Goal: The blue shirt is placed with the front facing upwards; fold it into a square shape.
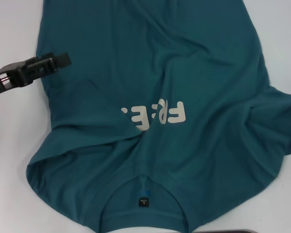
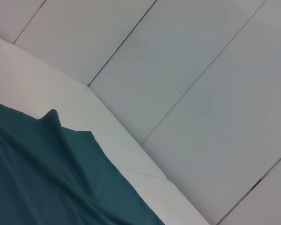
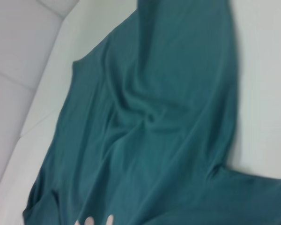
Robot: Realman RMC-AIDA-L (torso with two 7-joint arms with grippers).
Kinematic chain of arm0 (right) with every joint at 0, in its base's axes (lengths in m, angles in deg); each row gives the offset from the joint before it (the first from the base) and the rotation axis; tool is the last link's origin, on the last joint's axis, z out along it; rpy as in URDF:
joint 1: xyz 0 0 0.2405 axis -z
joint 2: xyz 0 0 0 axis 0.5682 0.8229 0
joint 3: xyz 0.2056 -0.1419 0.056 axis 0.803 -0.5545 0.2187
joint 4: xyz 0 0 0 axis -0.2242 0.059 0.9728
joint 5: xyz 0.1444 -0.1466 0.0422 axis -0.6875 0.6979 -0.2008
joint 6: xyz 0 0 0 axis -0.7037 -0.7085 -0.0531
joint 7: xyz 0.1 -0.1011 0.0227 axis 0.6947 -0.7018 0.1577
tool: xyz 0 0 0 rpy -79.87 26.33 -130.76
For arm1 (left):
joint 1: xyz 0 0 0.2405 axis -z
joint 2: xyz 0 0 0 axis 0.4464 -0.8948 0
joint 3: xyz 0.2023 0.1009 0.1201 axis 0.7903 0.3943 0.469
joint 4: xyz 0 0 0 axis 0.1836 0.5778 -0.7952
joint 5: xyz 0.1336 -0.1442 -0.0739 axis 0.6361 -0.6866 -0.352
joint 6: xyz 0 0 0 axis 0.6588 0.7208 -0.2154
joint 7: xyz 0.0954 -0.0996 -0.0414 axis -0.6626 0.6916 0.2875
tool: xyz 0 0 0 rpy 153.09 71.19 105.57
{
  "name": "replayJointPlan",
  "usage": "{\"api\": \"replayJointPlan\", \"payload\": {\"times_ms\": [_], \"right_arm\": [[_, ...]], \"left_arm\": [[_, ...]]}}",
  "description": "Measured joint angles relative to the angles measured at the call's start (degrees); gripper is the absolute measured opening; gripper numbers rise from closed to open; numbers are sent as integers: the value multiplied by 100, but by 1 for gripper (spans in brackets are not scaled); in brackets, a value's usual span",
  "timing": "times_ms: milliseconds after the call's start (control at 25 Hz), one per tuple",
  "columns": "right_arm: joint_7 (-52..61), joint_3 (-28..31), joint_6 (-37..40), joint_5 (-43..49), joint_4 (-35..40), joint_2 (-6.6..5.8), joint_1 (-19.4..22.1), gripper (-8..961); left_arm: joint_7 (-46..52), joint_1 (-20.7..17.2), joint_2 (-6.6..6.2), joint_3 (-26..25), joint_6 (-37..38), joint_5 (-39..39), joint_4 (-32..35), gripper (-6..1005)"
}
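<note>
The blue shirt (image 1: 184,73) lies spread on the white table (image 1: 9,145), front up. Its round collar (image 1: 111,204) and small dark neck label (image 1: 143,200) are nearest me. The pale "FREE" lettering (image 1: 157,114) reads upside down, and a crease hides part of its left end. The shirt's right sleeve (image 1: 281,121) sticks out to the right. No sleeve shows on the left side, where the edge is bunched. My left gripper (image 1: 63,59) hangs over the shirt's left edge and holds no cloth. The shirt also shows in the left wrist view (image 2: 37,178) and the right wrist view (image 3: 154,117). My right gripper is out of view.
White table surface (image 1: 281,39) shows on both sides of the shirt. The table's far edge (image 2: 131,154) meets pale wall panels (image 2: 201,93). A dark strip (image 1: 233,231) shows at the bottom edge of the head view.
</note>
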Motion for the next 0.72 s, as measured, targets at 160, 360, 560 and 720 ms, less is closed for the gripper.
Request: {"api": "replayJointPlan", "payload": {"times_ms": [160,360,560,720], "right_arm": [[90,28,7,53,122,-29,40,18],[141,21,-7,214,157,-72,42,20],[270,42,-15,220,379,-95,56,21],[303,22,-16,221,449,-98,0,23]], "left_arm": [[3,1,0,-6,0,0,0,908],[4,10,7,3,0,0,0,908],[5,25,8,41,0,1,0,908],[5,35,8,47,0,3,0,908]]}}
